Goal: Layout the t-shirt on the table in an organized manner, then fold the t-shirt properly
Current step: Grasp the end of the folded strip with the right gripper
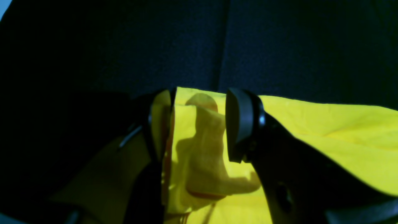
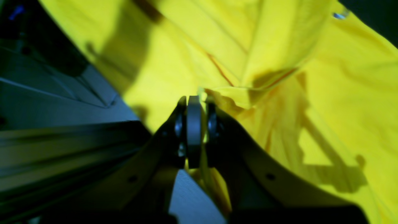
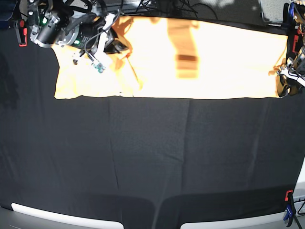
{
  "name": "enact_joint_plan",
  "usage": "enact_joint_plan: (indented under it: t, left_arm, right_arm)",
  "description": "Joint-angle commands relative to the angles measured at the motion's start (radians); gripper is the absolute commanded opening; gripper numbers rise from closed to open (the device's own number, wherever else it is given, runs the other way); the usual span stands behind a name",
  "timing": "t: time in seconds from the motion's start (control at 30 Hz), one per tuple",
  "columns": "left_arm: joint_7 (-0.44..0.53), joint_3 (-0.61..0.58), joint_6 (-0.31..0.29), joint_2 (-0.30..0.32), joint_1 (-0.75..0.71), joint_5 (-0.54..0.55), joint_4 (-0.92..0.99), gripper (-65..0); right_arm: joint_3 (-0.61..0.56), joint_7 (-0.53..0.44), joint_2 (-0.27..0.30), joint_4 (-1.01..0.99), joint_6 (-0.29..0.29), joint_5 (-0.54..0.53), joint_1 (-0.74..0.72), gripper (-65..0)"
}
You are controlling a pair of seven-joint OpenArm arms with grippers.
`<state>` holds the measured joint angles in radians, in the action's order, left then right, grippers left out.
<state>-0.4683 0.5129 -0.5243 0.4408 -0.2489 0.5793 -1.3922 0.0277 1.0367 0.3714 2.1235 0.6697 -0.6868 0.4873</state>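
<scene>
The t-shirt (image 3: 190,62) lies spread along the far edge of the table (image 3: 152,157), thin, soft cloth judged light, limp and prone to bunching. The right gripper (image 2: 195,124) is clamped on a fold near one end. The left gripper (image 1: 199,124) stands open astride the opposite edge; hems and corners offer the soundest holds.

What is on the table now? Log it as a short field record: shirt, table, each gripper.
shirt: t-shirt stretched into a long band along the far side of the table, neckline end bunched
table: table under wrinkled black cloth
left gripper: left gripper jaws apart at the shirt's corner
right gripper: right gripper shut on a fold of shirt
</scene>
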Motion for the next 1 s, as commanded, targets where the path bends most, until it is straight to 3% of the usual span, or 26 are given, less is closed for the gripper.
enact_joint_plan:
  t: [0.0, 0.13, 0.2, 0.3, 0.43, 0.5, 0.6, 0.63, 0.97]
  left_arm:
    - [0.028, 0.010, -0.001, 0.019, 0.005, 0.013, -0.017, -38.3]
    - [0.028, 0.010, 0.000, 0.019, 0.005, 0.013, -0.017, -38.3]
    - [0.028, 0.010, -0.001, 0.019, 0.005, 0.013, -0.017, -38.3]
    - [0.028, 0.010, -0.001, 0.019, 0.005, 0.013, -0.017, -38.3]
    - [0.027, 0.010, 0.000, 0.019, 0.005, 0.013, -0.017, -38.3]
    - [0.027, 0.010, -0.001, 0.019, 0.005, 0.013, -0.017, -38.3]
    - [0.027, 0.010, 0.000, 0.019, 0.005, 0.013, -0.017, -38.3]
    - [0.027, 0.010, -0.001, 0.019, 0.005, 0.013, -0.017, -38.3]
    - [-0.017, 0.010, 0.010, 0.020, 0.002, 0.013, -0.010, -38.3]
  right_arm:
    - [0.004, -0.013, 0.008, 0.019, 0.009, -0.045, -0.002, -63.1]
    - [0.004, 0.031, 0.008, 0.019, 0.028, -0.101, -0.003, -47.9]
    - [0.004, 0.062, 0.008, 0.019, 0.028, -0.114, -0.003, -44.7]
    - [0.004, 0.094, 0.008, 0.019, 0.028, -0.145, -0.005, -44.8]
    - [0.005, 0.064, 0.008, 0.019, 0.028, -0.158, -0.011, -44.8]
    - [0.006, -0.008, 0.008, 0.019, 0.028, -0.107, -0.016, -44.8]
    - [0.006, -0.154, 0.008, 0.019, -0.074, 0.044, -0.034, -44.8]
    - [0.006, -0.175, 0.008, 0.019, -0.084, 0.077, -0.043, -44.8]
    - [0.006, -0.118, 0.008, 0.019, -0.106, 0.087, -0.122, -44.8]
